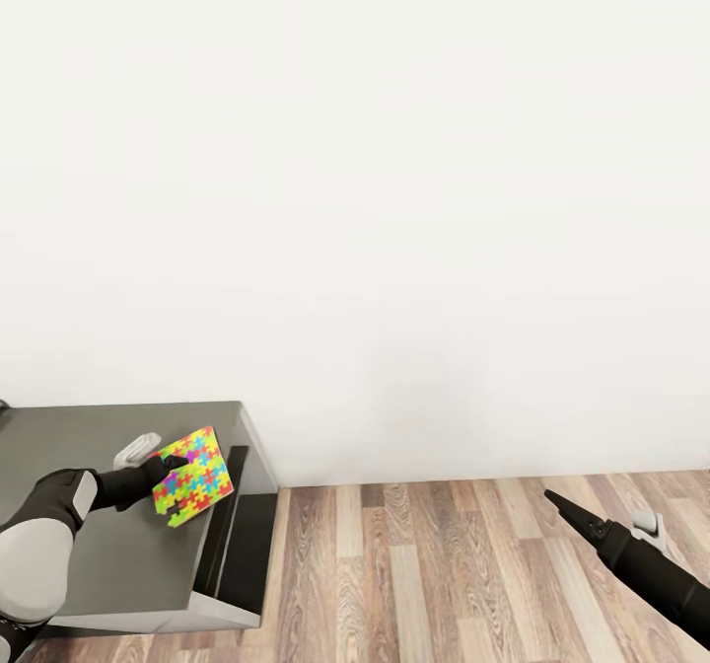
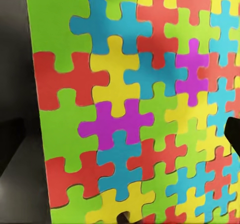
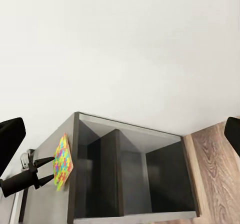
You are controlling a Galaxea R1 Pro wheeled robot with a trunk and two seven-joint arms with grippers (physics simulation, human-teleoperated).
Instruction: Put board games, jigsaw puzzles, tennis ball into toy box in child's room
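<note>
A jigsaw puzzle point(image 1: 195, 475), a thin slab of yellow, pink, green and blue pieces, is tilted just above the dark grey end section of the table point(image 1: 89, 554). My left gripper point(image 1: 177, 491) is open at its face, the two black fingers spread wide apart. In the left wrist view the puzzle point(image 2: 125, 109) spreads close across the frame, with a black fingertip point(image 2: 233, 132) at its edge. From the right wrist, the puzzle point(image 3: 62, 162) looks edge-on at the left gripper point(image 3: 49, 169). My right gripper point(image 1: 558, 501) hangs open over the floor, away from the table.
A plain white wall point(image 1: 394, 199) rises behind the table. Wood-plank floor point(image 1: 434, 574) stretches to the right of the table's end. The end section has open dark compartments point(image 3: 135, 179) below its top.
</note>
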